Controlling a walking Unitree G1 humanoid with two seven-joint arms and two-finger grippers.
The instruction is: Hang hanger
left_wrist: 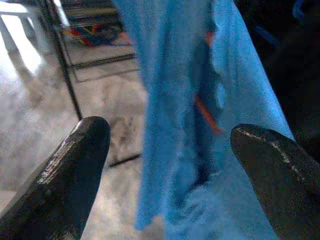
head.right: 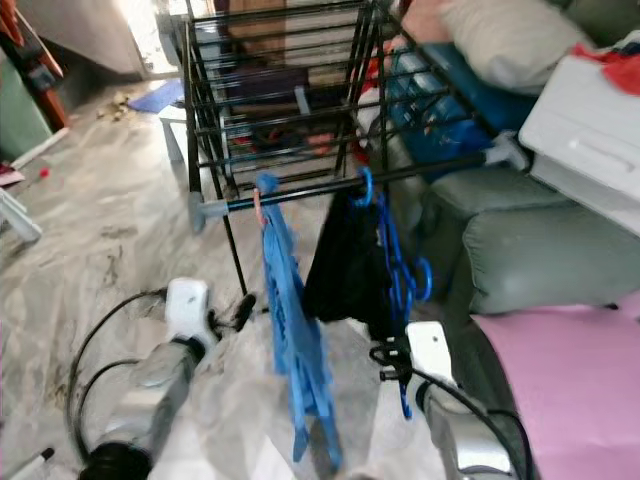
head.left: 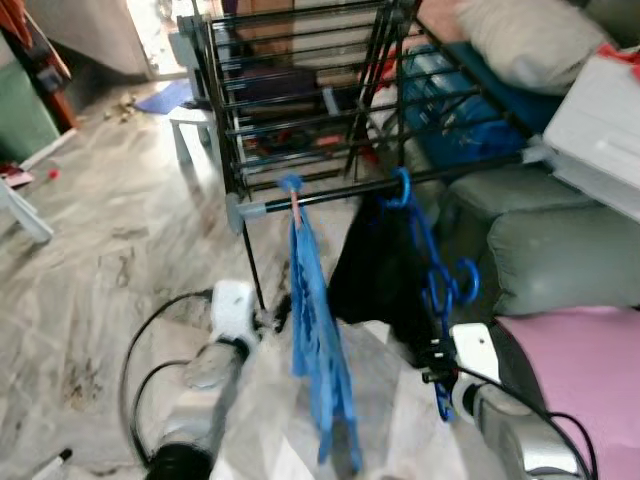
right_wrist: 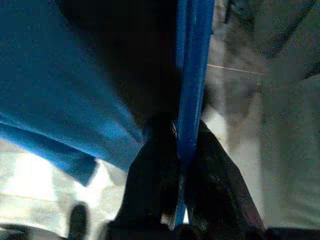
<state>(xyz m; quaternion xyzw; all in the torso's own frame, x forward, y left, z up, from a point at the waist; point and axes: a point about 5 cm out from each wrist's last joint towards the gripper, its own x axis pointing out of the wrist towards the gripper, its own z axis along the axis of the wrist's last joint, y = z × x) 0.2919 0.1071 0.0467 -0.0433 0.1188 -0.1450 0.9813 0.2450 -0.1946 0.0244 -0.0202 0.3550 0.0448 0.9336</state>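
A black drying rack [head.left: 300, 90] stands ahead, its front rail [head.left: 400, 183] running across the view. A blue hanger [head.left: 432, 275] carrying a dark garment [head.left: 375, 270] has its hook over that rail. My right gripper [head.left: 437, 365] is shut on another, empty blue hanger [right_wrist: 190, 90], below the rail. A blue garment [head.left: 315, 330] hangs from the rail on an orange hanger [head.left: 296, 208] to the left. My left gripper [left_wrist: 170, 150] is open, its fingers [left_wrist: 70, 170] on either side of the blue cloth [left_wrist: 190, 100] without touching it.
A grey-green sofa [head.left: 560, 250] with a pink cloth [head.left: 590, 380], a cushion [head.left: 530, 40] and a white box [head.left: 600, 130] is at the right. A white stool [head.left: 190, 130] stands left of the rack. Marble floor [head.left: 90, 270] lies at the left.
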